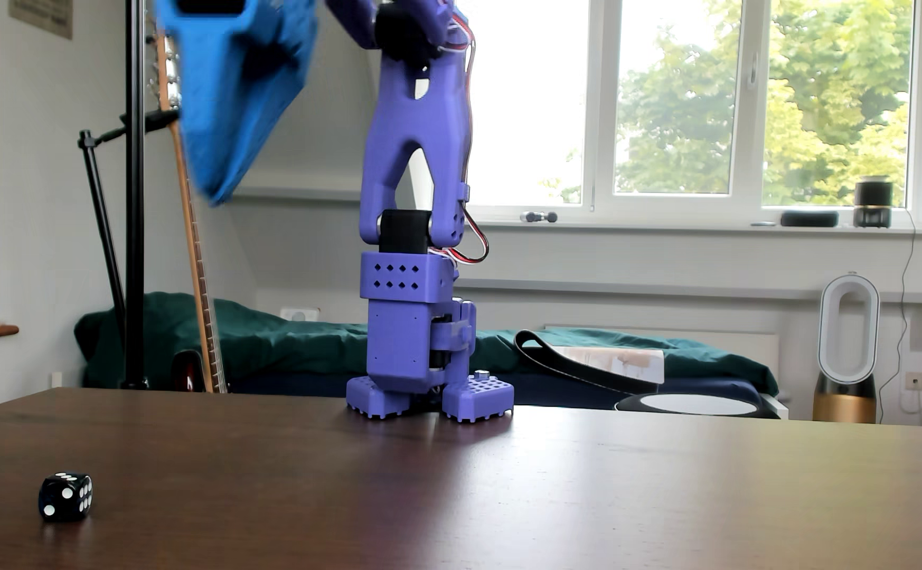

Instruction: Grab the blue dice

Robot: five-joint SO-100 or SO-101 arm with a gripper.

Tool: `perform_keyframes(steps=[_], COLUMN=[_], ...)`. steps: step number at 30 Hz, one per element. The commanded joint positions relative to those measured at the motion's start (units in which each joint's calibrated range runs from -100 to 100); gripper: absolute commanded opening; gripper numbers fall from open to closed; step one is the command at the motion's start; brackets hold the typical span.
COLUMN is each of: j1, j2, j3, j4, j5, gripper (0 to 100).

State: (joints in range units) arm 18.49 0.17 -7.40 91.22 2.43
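The blue dice (pixel 65 497) is a small, very dark glossy cube with white pips. It rests on the dark wooden table (pixel 502 493) at the front left of the other view. My gripper (pixel 216 196) is a bright blue, motion-blurred wedge at the top left. It points down, high above the table and up and to the right of the dice, not touching it. The blur merges its jaws into one shape, so I cannot tell if they are open. Nothing shows between them.
The purple arm's base (pixel 428 394) stands at the table's far edge, centre. A black stand pole (pixel 135 219) and a guitar neck (pixel 195 263) rise behind the table at left. A bed, a window and a fan lie beyond.
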Motion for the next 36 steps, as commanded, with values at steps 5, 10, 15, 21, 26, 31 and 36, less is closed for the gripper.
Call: perform_keyframes(steps=[5, 10, 15, 21, 26, 31, 36], j1=[7.21, 7.37, 6.72, 5.24, 5.57, 5.90, 6.63], j2=[10.34, 17.54, 21.06, 21.72, 22.23, 25.91, 27.67], j3=[-4.26, -4.80, -5.07, -5.98, -4.71, -3.18, -3.54], j4=[-6.95, -7.98, -8.07, -8.41, -11.74, -13.79, -13.97], j5=[2.04, 2.98, 4.77, 5.98, 6.09, 6.98, 7.08], gripper=[2, 2, 14, 27, 28, 28, 28])
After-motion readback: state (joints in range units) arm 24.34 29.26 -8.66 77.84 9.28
